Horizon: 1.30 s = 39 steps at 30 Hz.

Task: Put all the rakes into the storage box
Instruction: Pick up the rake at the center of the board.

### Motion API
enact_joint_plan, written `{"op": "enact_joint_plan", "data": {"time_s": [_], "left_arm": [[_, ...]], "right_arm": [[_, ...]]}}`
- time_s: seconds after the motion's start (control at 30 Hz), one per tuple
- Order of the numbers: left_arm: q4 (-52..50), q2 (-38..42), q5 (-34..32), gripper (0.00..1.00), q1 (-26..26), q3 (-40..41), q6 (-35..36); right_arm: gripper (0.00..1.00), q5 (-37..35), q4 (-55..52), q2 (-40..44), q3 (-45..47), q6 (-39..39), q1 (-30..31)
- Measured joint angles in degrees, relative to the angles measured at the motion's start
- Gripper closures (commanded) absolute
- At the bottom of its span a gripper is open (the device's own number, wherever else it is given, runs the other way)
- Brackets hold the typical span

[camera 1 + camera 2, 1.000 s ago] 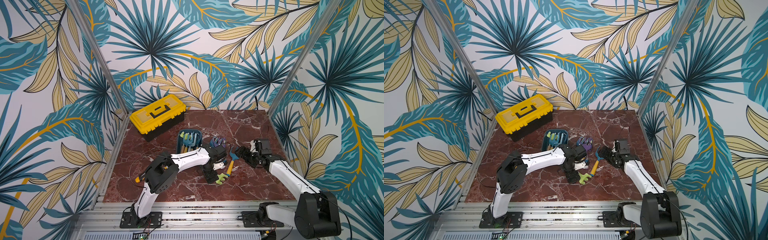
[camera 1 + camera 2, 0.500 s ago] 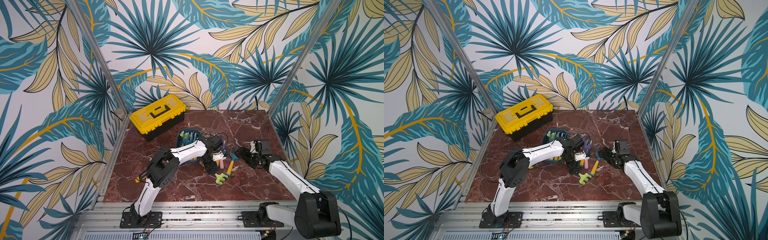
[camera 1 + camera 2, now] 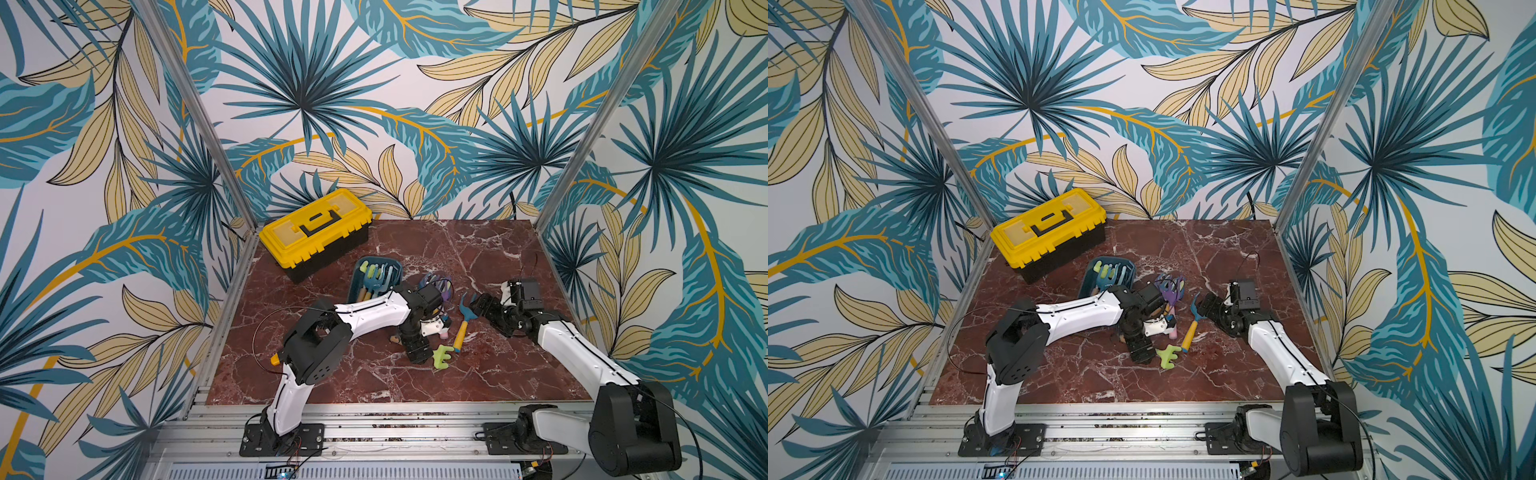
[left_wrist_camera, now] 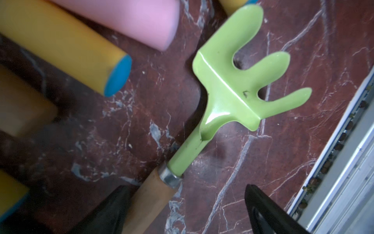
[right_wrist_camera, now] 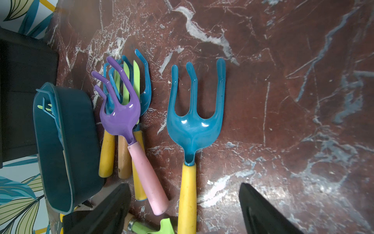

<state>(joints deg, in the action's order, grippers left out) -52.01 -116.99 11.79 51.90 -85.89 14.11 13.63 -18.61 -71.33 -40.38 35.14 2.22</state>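
The green rake (image 4: 228, 81) lies flat on the table (image 4: 283, 162) — its wooden handle runs between the wide-spread jaws of the left gripper (image 4: 186, 194), ungripped — apart from the storage box (image 5: 68, 141).

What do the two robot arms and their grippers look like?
Both the left arm and right arm have white link shells and bulky black joints. The left gripper and right gripper have black wedge-shaped fingers. A thin black cable loops beside the left arm.
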Motion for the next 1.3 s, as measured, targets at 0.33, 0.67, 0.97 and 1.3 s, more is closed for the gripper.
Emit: {"op": "enact_joint_plan", "data": {"time_s": [0.33,0.67,0.97,1.3], "left_arm": [[2.2,1.1,-7.3,0.31,4.2,4.1,-6.3],[1.9,3.7,-13.1,0.60,8.0,7.9,-11.1],[0.1,7.5,-12.6,0.80,8.3,8.5,-12.0],[-0.2,16.5,-13.3,0.78,7.8,8.5,-12.3]], "right_arm": [[0.11,0.2,0.3,0.0,0.0,0.0,0.0],[0.11,0.2,0.3,0.0,0.0,0.0,0.0],[0.11,-2.1,-0.2,1.5,0.0,0.0,-0.2],[0.11,-4.2,-1.0,2.8,0.0,0.0,-0.4]]}}
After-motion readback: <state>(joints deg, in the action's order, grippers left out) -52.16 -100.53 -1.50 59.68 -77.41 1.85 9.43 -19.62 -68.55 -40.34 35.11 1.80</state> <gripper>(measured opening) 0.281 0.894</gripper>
